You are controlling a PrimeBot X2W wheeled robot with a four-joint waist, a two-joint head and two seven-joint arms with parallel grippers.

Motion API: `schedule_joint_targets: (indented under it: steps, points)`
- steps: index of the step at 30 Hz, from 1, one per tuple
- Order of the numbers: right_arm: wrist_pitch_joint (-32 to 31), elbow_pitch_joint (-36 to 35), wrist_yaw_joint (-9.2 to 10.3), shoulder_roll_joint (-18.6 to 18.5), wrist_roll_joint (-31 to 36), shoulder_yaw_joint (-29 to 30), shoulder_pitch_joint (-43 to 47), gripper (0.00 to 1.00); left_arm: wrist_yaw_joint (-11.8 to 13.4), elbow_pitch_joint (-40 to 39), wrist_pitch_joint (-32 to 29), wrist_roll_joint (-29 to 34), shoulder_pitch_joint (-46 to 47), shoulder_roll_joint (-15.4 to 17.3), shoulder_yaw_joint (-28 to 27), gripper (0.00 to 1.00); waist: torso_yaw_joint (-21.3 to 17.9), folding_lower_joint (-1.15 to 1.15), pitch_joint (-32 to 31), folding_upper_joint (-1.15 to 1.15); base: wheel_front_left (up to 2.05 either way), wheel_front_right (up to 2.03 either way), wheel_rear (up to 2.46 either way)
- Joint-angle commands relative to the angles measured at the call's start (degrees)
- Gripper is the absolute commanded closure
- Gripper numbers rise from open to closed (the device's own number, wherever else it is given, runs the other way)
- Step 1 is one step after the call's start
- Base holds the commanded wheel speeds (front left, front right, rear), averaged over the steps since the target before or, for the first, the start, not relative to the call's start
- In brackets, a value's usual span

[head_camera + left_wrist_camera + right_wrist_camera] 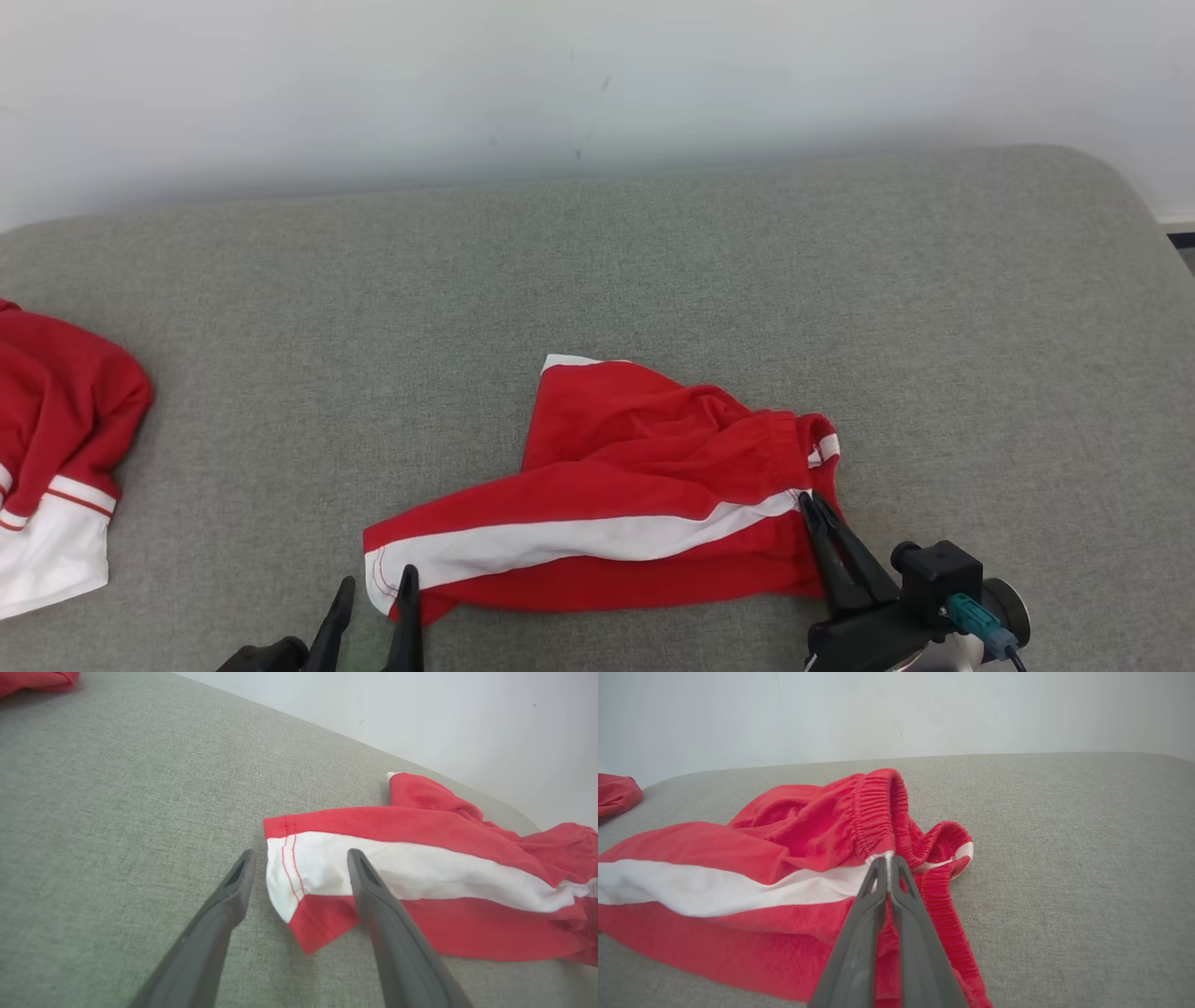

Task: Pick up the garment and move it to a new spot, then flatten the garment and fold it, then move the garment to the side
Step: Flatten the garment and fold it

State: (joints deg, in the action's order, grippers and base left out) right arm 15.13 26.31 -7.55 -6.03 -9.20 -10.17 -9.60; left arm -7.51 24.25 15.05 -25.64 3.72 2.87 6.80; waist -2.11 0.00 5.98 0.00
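So, head view: your red shorts (635, 495) lie crumpled near the front of the grey cushion (653, 261), with another red garment (56, 448) far off to the left.
Left wrist view: your left gripper (301, 855) is spread wide, and the white-striped leg hem sits between its fingers.
Right wrist view: your right gripper (888, 861) is pinched tight on the waistband, right where the stripe ends.

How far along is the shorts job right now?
Nothing looks finished: the red shorts lie rumpled on the grey cushion. In hand: right gripper shut on the waistband, left gripper open astride the leg hem. Left: flattening, folding, moving aside.
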Motion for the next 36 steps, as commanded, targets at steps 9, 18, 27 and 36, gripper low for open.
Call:
schedule_joint_targets:
  steps: [9, 18, 27, 36]
  points:
    - [0.0, -1.41, 0.13, -0.92, -0.17, 2.01, 2.04, 1.0, 0.05, 0.75, 0.18, -0.38, -1.28, 0.03, -0.22, 0.0, -0.65, 0.0, -1.03, 0.0, 0.0, 0.0, 0.0]
    - [0.0, -0.77, 0.13, -0.57, 1.25, 4.16, 2.28, 1.0, 0.05, 2.41, 0.18, -2.56, -0.29, 0.06, 0.73, 0.0, -1.31, 0.0, -0.73, 0.0, 0.0, 0.0, 0.0]
    - [0.0, -0.16, 0.13, 0.25, 1.92, 4.05, 1.87, 1.0, 0.05, 2.29, 0.18, -4.49, 1.02, 0.06, 2.49, 0.0, -1.44, 0.0, -0.49, 0.0, 0.0, 0.0, 0.0]
    - [0.0, -0.02, 0.13, 0.64, 1.62, 3.77, 1.52, 1.0, 0.05, 3.88, 0.18, -6.49, 1.94, 0.34, 3.83, 0.0, -1.72, 0.0, -0.32, 0.0, 0.0, 0.0, 0.0]
